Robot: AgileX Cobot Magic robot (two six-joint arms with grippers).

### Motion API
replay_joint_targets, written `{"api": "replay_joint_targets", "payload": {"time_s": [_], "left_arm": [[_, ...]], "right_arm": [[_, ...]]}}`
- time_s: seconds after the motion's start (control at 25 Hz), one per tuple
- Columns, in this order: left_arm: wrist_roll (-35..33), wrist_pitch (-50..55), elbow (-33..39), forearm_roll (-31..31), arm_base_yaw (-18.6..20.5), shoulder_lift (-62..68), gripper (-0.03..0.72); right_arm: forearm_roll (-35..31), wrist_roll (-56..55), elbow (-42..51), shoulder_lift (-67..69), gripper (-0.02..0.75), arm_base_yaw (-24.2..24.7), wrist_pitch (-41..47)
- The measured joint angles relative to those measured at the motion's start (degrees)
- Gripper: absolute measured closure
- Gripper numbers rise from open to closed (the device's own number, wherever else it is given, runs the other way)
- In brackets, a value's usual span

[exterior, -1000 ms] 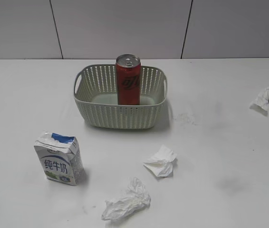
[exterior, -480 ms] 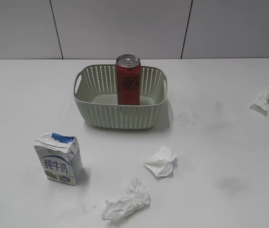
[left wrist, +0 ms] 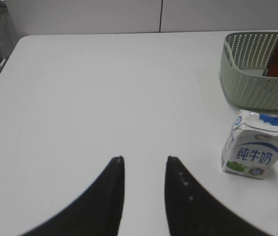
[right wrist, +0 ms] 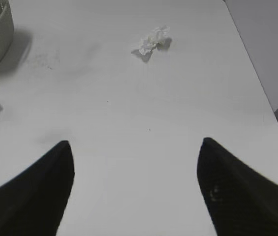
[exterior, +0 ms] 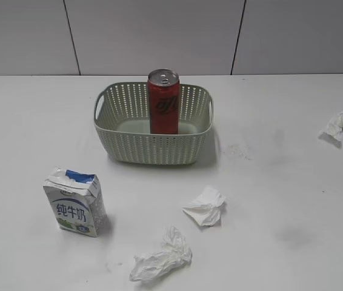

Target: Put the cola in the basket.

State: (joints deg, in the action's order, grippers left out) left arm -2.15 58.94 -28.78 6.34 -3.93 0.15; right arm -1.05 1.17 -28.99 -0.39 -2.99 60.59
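1. Your cola [exterior: 163,102] is standing upright inside the basket [exterior: 153,148], clear of its far wall.
2. Your milk carton [exterior: 74,202] is sitting outside it on the table [exterior: 293,182], near two tissue wads.
3. Your left gripper [left wrist: 143,163] is hovering with fingers narrowly apart, holding nothing.
4. Your right gripper [right wrist: 135,147] is hanging wide apart, holding nothing.

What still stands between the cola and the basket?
Nothing visible: the cola already stands upright inside the basket. Both grippers are back from it, jaws empty; the milk carton and tissues sit outside on the table.
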Motion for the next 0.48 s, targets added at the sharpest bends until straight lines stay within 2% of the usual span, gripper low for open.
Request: {"api": "replay_joint_targets", "payload": {"time_s": [0.48], "left_arm": [[0.00,0.00,0.00,0.00,0.00,0.00,0.461]], "right_arm": [[0.00,-0.39,0.18,0.00,0.146,0.00,-0.39]]}}
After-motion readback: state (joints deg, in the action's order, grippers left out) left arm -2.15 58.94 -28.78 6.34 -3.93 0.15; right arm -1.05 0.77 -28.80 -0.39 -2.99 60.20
